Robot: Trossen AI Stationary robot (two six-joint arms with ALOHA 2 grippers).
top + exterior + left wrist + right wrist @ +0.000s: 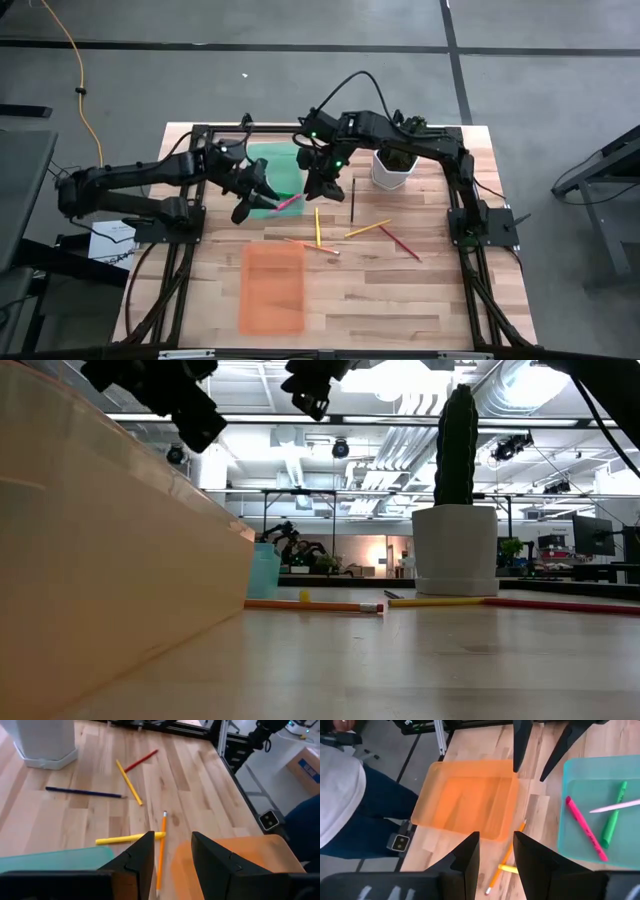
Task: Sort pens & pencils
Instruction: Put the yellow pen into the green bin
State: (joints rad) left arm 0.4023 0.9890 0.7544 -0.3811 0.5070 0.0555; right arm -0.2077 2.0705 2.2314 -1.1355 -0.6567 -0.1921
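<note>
Yellow pen (pixel 131 838) lay flat on the wood between teal tray (pixel 600 810) and orange bin (pixel 465 805), light, rigid, slick; I judged a mid-barrel pinch best. Left gripper (pixel 172 857) and right gripper (pixel 496 855) hovered with fingers spread, empty

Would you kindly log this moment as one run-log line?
green tray: three pens inside | orange tray: nothing inside | yellow pen, pencils: on table | both jaws open, holding nothing
</note>
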